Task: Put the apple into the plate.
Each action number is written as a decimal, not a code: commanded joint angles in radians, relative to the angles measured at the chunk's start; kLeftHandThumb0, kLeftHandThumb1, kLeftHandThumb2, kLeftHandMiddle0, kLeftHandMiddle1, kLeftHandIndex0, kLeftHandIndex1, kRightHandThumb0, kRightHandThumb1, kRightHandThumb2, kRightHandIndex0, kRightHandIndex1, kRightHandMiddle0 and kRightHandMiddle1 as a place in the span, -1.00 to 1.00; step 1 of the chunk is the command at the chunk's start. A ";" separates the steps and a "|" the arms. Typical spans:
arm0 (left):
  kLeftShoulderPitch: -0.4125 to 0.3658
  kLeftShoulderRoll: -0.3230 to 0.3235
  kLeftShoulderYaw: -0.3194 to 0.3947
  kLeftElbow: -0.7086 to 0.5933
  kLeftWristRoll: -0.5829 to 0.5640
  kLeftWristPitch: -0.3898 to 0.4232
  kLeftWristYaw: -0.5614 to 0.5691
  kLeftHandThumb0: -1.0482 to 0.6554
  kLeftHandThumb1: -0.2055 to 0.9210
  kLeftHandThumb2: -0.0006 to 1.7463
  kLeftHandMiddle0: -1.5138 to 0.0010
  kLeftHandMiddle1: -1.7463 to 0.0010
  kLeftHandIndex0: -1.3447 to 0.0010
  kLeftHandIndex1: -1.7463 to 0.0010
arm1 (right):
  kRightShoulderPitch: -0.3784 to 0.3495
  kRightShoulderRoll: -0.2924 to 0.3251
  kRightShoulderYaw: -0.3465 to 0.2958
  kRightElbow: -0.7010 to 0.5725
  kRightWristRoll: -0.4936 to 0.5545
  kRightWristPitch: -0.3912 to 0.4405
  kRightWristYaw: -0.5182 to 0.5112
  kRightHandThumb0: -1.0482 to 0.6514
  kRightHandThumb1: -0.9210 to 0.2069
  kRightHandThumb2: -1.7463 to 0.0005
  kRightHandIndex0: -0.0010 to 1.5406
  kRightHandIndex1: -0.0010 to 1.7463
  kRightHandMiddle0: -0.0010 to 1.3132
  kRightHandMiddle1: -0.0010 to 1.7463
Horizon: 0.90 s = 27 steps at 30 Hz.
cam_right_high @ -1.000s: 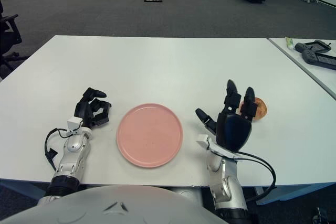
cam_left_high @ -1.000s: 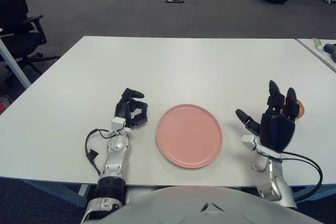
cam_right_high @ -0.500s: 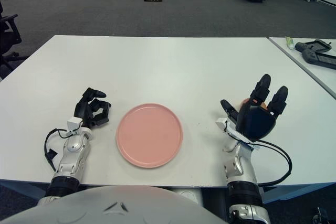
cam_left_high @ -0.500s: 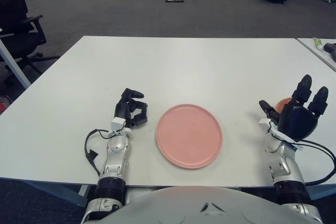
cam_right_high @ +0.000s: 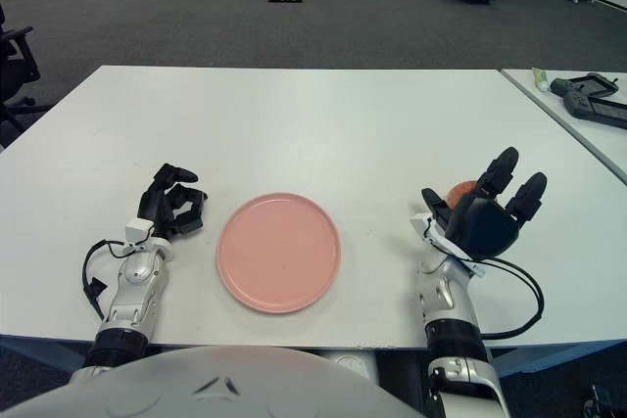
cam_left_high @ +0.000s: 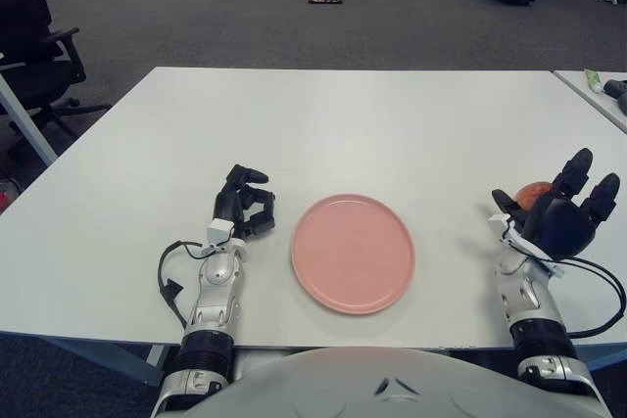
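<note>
Since its right hand [cam_right_high: 485, 217] has swung rightward, fingers spread, around the apple [cam_right_high: 460, 189] at the plate's [cam_right_high: 279, 252] three o'clock, grasping seems imminent.

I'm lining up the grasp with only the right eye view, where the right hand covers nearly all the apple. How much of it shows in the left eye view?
Observer: More. The apple shows its rounded top just beyond the open right hand.
Operator: The left hand sits curled left of the plate. What is cut off further left?
Observer: A black office chair, backrest and armrest in view, beyond the table's left corner.
</note>
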 commanded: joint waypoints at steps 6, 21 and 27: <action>0.027 0.001 -0.004 0.038 0.001 0.047 -0.005 0.22 0.07 0.30 0.15 -0.65 0.37 -1.00 | -0.096 -0.036 -0.005 0.059 0.071 0.080 0.086 -0.91 -0.65 0.63 -1.00 -1.00 -1.00 -1.00; 0.029 -0.005 0.004 0.044 -0.007 0.036 0.001 0.22 0.06 0.30 0.16 -0.65 0.35 -1.00 | -0.243 -0.129 -0.003 0.346 0.221 0.072 0.220 -0.83 -0.65 0.59 -1.00 -1.00 -1.00 -1.00; 0.033 -0.004 0.003 0.039 0.000 0.036 0.008 0.22 0.07 0.30 0.15 -0.65 0.36 -1.00 | -0.271 -0.144 0.007 0.429 0.259 0.043 0.233 -0.78 -0.59 0.46 -1.00 -1.00 -1.00 -1.00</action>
